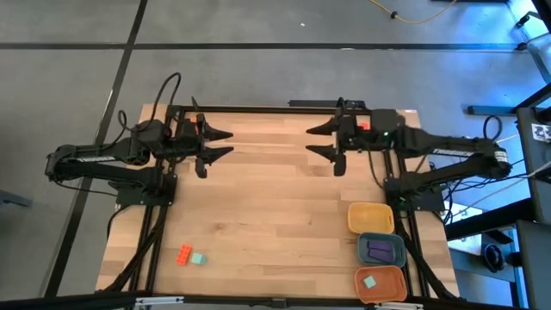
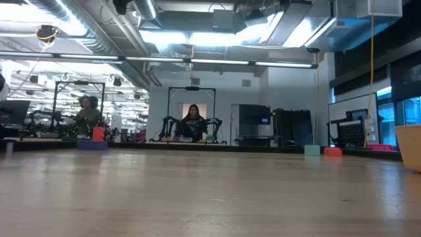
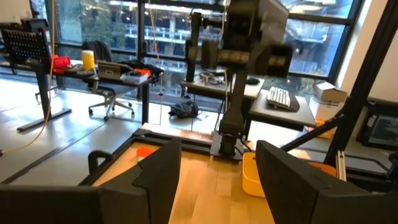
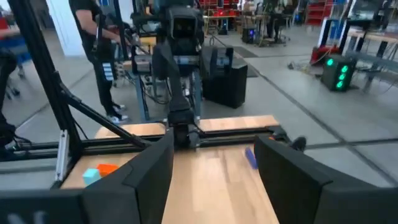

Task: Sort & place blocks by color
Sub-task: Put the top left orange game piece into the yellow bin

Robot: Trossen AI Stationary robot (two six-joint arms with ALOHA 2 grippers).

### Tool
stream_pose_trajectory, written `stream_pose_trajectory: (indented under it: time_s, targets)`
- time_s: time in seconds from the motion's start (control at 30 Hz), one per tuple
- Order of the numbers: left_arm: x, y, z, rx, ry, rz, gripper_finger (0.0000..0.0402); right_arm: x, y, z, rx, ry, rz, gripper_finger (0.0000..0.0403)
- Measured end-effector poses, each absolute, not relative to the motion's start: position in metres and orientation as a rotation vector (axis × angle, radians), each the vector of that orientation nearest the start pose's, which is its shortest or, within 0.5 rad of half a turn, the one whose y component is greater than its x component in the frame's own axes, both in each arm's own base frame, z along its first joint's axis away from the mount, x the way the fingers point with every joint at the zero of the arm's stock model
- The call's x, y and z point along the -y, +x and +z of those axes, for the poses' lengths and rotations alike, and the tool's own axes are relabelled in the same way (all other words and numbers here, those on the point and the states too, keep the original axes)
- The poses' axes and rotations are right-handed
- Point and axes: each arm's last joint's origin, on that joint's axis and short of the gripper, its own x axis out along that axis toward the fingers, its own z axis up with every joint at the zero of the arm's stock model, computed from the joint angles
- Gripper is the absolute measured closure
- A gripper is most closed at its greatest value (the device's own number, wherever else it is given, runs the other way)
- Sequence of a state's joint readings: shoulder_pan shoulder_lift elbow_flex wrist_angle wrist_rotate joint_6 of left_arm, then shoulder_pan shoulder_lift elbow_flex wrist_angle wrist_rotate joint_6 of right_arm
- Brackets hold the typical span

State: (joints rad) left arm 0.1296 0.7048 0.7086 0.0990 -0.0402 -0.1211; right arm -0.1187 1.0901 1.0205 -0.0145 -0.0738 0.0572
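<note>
An orange-red block (image 1: 184, 255) and a teal block (image 1: 197, 258) lie side by side on the table near its front left; the right wrist view shows the same teal block (image 4: 91, 176) and orange-red block (image 4: 107, 168). A small purple piece (image 4: 250, 157) lies on the wood toward the far side. My left gripper (image 1: 225, 144) and my right gripper (image 1: 313, 141) hang above the far half of the table. Both are open, level and empty, and they point at each other. Neither shows in the low view.
Three rounded trays stand in a row at the front right: a yellow tray (image 1: 371, 218), a blue-grey tray (image 1: 381, 249) with purple blocks in it, and an orange tray (image 1: 380, 282) holding a teal block. Bare wood lies between the grippers and the front edge.
</note>
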Motion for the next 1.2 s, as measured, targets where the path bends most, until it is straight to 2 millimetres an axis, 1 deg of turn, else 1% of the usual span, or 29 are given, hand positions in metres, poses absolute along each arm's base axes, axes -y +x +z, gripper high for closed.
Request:
stream_pose_trajectory:
  time_s: [0.1,0.27,0.53,0.73,0.93,1.03,1.13,1.2]
  targets:
    - [-0.022,0.158,0.346,0.124,-0.116,0.163,0.0202,0.028,0.244,0.349,-0.046,0.110,-0.039,0.0176]
    - [-0.022,0.158,0.347,0.133,-0.115,0.162,0.0202,0.027,0.244,0.332,-0.001,0.154,-0.021,0.0176]
    - [-0.022,0.158,0.347,0.133,-0.115,0.162,0.0202,0.027,0.243,0.341,0.044,0.143,-0.019,0.0176]
    - [-0.022,0.158,0.347,0.132,-0.115,0.162,0.0202,0.027,0.243,0.341,0.036,0.101,-0.023,0.0176]
    - [-0.022,0.158,0.347,0.134,-0.127,0.179,0.0202,0.027,0.243,0.341,0.036,0.099,-0.023,0.0176]
    - [-0.026,0.158,0.347,0.143,-0.157,0.314,0.0202,0.027,0.243,0.341,0.036,0.099,-0.023,0.0176]
    - [-0.034,0.158,0.349,0.102,-0.160,0.556,0.0202,0.027,0.243,0.341,0.034,0.100,-0.023,0.0176]
    - [-0.042,0.158,0.350,0.040,-0.170,0.731,0.0202,0.027,0.243,0.340,0.030,0.100,-0.024,0.0176]
